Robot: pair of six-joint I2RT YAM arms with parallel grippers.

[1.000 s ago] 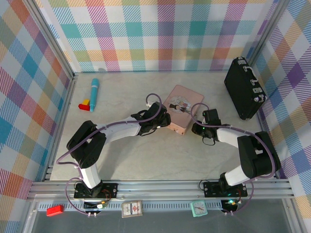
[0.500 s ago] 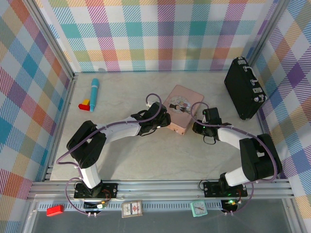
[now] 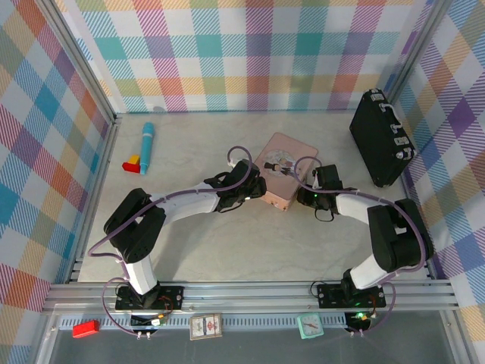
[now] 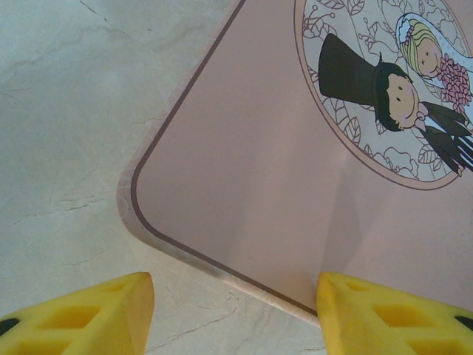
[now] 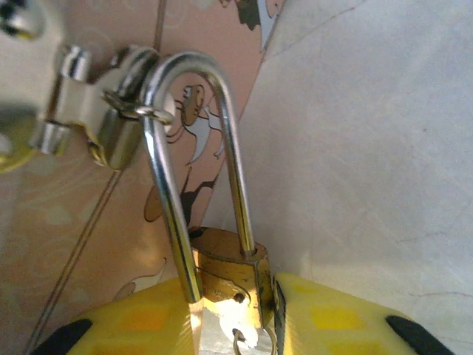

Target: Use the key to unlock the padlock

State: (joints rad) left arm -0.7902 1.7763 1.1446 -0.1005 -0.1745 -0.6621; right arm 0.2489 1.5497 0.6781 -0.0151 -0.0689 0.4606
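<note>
Right pincer (image 5: 235,310) first, since it's nearest: at the bottom of my right wrist view the yellow fingers are around the padlock's brass body. They're on both sides of it but not yet closed on it, so I'm not calling that gripping.

Just under the body, bottom centre, a silvery bit with a tiny ring pokes out. That's the key (image 5: 230,336), and it looks seated in the keyhole to me, though the blur makes me hedge. I reckon the body is to be held so the lock can't swing while the key gets turned.

Further up, the shackle (image 5: 166,192) runs to the upper left and loops through the hasp (image 5: 89,126) on the pink tin (image 4: 281,185). The lock hangs off the tin's side, beside bare table (image 5: 384,148).

My left pincer (image 4: 233,287) is open, its fingers at the bottom corners of its view with the tin's rounded corner between them. I'd guess it's there to stop the tin sliding. I can't tell if it touches.

Far back, upper right in the top view, a black case (image 3: 381,138) sits well apart.
</note>
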